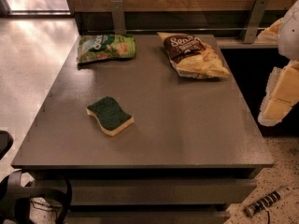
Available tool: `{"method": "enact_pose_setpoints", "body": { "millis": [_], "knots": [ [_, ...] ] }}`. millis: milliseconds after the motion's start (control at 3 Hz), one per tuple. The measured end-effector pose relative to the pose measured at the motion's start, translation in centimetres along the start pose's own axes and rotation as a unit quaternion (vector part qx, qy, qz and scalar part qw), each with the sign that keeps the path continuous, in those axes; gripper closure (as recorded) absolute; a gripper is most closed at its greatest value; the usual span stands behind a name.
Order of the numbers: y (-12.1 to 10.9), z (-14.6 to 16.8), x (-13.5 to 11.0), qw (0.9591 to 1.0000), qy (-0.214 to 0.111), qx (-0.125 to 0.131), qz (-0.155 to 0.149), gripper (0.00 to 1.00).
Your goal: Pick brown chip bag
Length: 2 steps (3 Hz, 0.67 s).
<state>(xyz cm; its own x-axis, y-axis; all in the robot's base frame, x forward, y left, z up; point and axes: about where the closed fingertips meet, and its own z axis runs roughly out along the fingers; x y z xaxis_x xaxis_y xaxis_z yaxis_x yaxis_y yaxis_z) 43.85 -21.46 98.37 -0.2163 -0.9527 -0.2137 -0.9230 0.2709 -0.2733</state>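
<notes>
At far right of the dark grey flat tabletop point(187, 139), near its back edge: crinkled brown-and-tan chip bag point(194, 55), with bare surface in front of it. We list a green snack bag point(106, 47) far left and a green-topped yellow sponge point(110, 115) mid-left. The white-and-yellow gripper point(280, 97) hangs beyond the right edge, apart from the bag; it is open.

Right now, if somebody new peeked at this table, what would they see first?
Probably the brown chip bag at the far right of the table, and the green snack bag at the far left. Next, the green-topped sponge lying alone nearer the front, and the robot's gripper hanging beyond the right edge.
</notes>
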Motion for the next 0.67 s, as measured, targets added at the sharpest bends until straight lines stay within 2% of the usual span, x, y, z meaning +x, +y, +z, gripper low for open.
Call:
{"method": "enact_pose_setpoints", "body": {
  "millis": [667],
  "knots": [
    [0.0,0.0,0.0,1.0,0.0,0.0,0.0,0.0]
  ]
}}
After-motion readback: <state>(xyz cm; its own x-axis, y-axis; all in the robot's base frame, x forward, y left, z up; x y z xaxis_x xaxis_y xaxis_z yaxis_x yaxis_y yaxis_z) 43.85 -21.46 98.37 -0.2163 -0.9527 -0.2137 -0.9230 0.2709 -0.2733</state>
